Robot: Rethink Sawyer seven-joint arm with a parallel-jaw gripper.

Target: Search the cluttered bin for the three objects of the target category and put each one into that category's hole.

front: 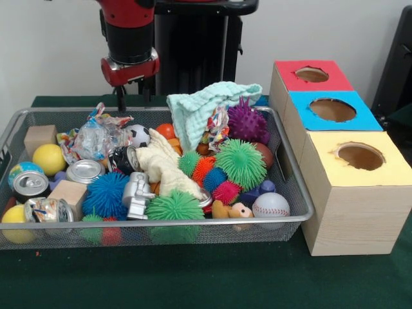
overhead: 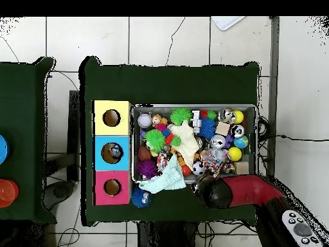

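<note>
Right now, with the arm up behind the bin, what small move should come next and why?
Probably bring the tool forward and down over the wire bin. It hangs above the bin's back rim, holding nothing, and the crumpled plastic wrapper lies just in front of it. Which category is the target, the pictures don't show.

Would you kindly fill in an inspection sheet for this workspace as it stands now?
Surface: green table, bare in front.
Job's things: wire bin piled full; red box, blue box and yellow box, each with a hole, beside it.
Clutter: spiky balls, cans, baseball, teal cloth, wooden blocks.
Claw: claw at the bin's far edge, open and empty.
Cables: cable on the floor.
Surroundings: tiled floor.
</note>
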